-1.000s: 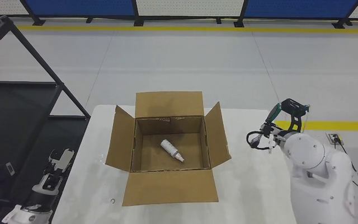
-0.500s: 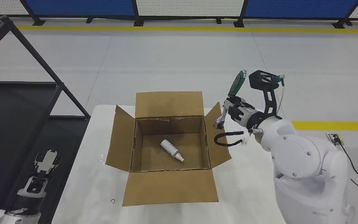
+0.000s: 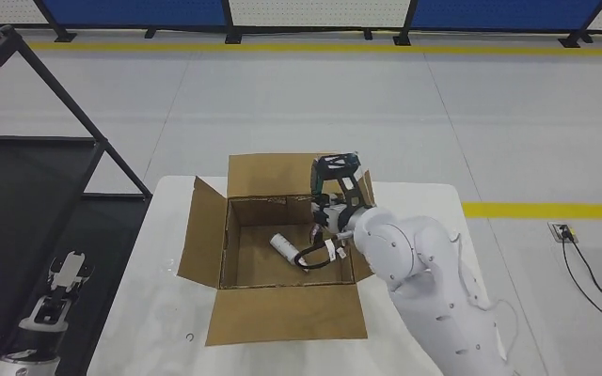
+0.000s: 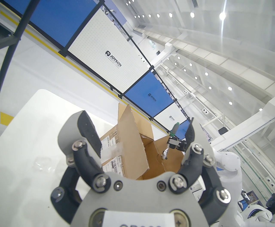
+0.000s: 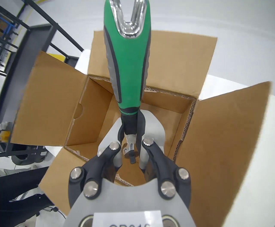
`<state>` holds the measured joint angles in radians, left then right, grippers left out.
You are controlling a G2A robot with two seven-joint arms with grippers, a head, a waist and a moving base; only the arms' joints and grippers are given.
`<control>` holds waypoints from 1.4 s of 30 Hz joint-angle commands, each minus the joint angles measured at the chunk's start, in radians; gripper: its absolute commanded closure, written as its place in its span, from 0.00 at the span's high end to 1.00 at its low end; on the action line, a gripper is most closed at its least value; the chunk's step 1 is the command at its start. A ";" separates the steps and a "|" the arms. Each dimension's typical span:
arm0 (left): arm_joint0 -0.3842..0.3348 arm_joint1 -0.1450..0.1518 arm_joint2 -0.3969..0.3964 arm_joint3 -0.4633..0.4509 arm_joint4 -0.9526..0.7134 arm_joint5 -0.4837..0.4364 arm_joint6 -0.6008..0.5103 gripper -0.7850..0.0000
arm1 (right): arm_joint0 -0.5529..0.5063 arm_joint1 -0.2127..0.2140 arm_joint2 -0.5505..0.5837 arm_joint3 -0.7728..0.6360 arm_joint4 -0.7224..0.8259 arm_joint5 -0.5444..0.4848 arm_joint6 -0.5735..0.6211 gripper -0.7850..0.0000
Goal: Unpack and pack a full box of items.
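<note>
Bottle [image 3: 282, 246] end behind right arm [image 3: 395, 252]

A: Looks bright and even throughout. Comes from rows of ceiling lamps [image 4: 222, 15], flaring white in the left wrist view.
B: Casts only soft shadow, deepest inside the box [image 3: 256, 265] along its walls.
A: Glints off the green-handled tool [image 5: 126, 64] chrome; whitens the table [image 4: 28, 133].
B: Bows straight lines toward both wrist views' edges.

This is a big work hall, like a lab or factory. Blue and white panels [image 3: 320, 11] line the top edge of the frame, a yellow line [image 3: 282, 47] crosses the floor [image 3: 282, 103] below them, and lights [image 4: 222, 15] shine (very high up).
</note>
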<state>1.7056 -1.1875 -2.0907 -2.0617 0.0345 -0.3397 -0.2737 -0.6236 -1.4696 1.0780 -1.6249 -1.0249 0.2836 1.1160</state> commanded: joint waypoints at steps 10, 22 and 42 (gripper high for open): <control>-0.006 0.001 -0.001 0.015 -0.002 0.003 -0.014 1.00 | 0.018 -0.006 -0.006 0.086 0.034 0.023 0.003 0.00; -0.009 0.001 0.002 0.012 0.001 0.002 -0.021 1.00 | 0.119 -0.030 -0.168 0.262 -0.039 -0.170 0.025 0.00; 0.016 -0.002 -0.027 0.017 -0.021 -0.013 -0.013 1.00 | 0.407 -0.215 -0.519 0.793 -0.044 -0.295 0.131 0.00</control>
<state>1.7214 -1.1897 -2.1168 -2.0449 0.0136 -0.3518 -0.2859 -0.2288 -1.6721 0.5708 -0.8688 -1.0728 -0.0120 1.2463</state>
